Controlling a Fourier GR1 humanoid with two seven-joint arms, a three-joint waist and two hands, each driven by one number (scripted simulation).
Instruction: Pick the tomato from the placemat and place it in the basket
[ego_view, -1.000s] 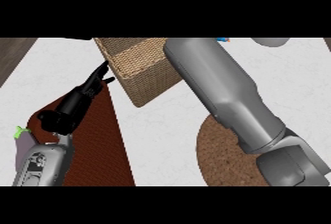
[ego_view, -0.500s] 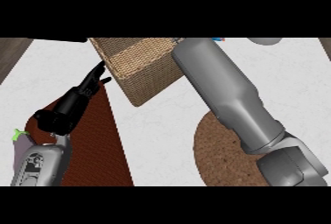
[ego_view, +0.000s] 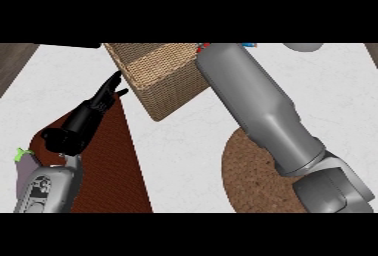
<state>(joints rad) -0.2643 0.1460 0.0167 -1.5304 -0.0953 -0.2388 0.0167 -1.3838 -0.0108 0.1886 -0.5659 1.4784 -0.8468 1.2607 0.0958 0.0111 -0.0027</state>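
A woven basket (ego_view: 159, 75) stands at the counter's far middle. My right forearm (ego_view: 258, 110) stretches from the lower right up over the basket's right rim, and its hand is hidden past the picture's top. A small red sliver (ego_view: 204, 47), perhaps the tomato, shows at the forearm's far end above the basket. My left hand (ego_view: 92, 110) lies open with straight fingers pointing at the basket's left wall, over the dark red placemat (ego_view: 122, 165). No tomato lies on the visible part of that placemat.
A round brown cork mat (ego_view: 247, 172) lies at the lower right, partly under my right arm. A purple vegetable with a green stem (ego_view: 26, 162) sits at the left edge. A grey rounded object (ego_view: 303, 47) is at the far right.
My right forearm has edged slightly back off the basket. The left hand has stayed where it was.
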